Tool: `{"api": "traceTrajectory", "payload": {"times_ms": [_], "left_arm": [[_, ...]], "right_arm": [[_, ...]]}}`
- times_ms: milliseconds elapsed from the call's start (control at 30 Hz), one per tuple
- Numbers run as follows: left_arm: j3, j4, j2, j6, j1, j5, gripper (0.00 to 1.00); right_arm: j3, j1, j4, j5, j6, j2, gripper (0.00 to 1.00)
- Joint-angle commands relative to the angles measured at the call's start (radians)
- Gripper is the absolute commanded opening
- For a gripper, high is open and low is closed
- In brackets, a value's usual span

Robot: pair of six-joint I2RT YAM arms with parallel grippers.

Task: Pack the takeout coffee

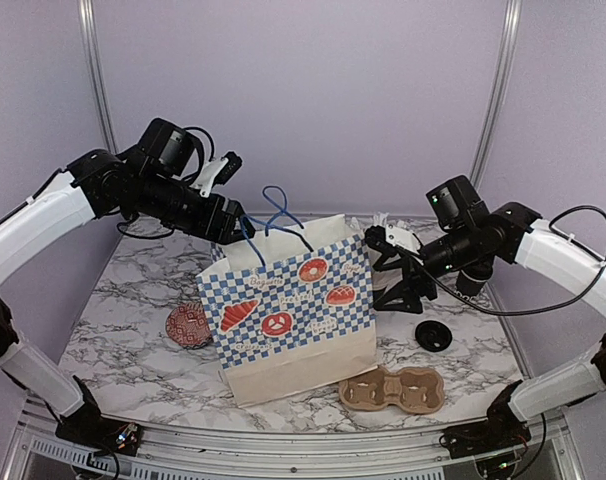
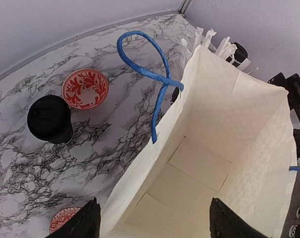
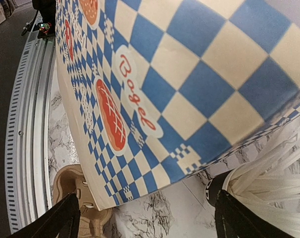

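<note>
A black lidded coffee cup (image 2: 50,119) stands on the marble left of the paper bag (image 2: 239,124) in the left wrist view; the top view hides it. A loose black lid (image 1: 433,335) lies right of the bag (image 1: 283,320). Another black cup (image 1: 473,280) seems to stand behind my right arm. The bag is open and empty inside. My left gripper (image 2: 155,229) is open and empty above the bag's mouth, at its left top edge (image 1: 231,228). My right gripper (image 3: 150,223) is open and empty beside the bag's right side (image 1: 378,248).
A black cup full of white sticks (image 3: 259,183) stands right behind the bag (image 2: 234,49). The brown carrier tray (image 1: 393,390) lies in front of the bag at the right (image 3: 66,193). A red patterned dish (image 1: 188,325) sits left of the bag (image 2: 84,88). Blue handles (image 2: 150,69) stick up.
</note>
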Motion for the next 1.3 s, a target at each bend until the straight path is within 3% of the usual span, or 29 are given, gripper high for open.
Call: {"api": "traceTrajectory", "payload": {"times_ms": [0, 400, 633, 800, 1100, 1200, 1267], "left_arm": [[0.049, -0.038, 0.049, 0.095, 0.01, 0.069, 0.76], [0.196, -0.048, 0.27, 0.263, 0.027, 0.022, 0.53], [0.237, -0.061, 0.302, 0.266, 0.03, 0.108, 0.17], [0.201, -0.06, 0.219, 0.238, 0.029, 0.145, 0.0], [0.131, -0.061, 0.049, 0.195, 0.029, 0.077, 0.01], [0.135, -0.059, 0.026, 0.212, 0.029, 0.035, 0.52], [0.155, -0.058, 0.056, 0.225, 0.031, 0.015, 0.66]], "right_arm": [[-0.001, -0.006, -0.009, -0.011, -0.014, -0.017, 0.92], [0.0, -0.006, -0.026, -0.008, -0.027, -0.019, 0.92], [0.003, -0.006, -0.035, -0.009, -0.032, -0.016, 0.92], [0.011, -0.007, -0.032, -0.017, -0.034, 0.0, 0.92], [0.047, -0.006, -0.061, -0.061, -0.061, 0.033, 0.92], [0.051, -0.006, -0.063, -0.064, -0.071, 0.041, 0.92], [0.057, -0.006, -0.068, -0.067, -0.076, 0.05, 0.92]]}}
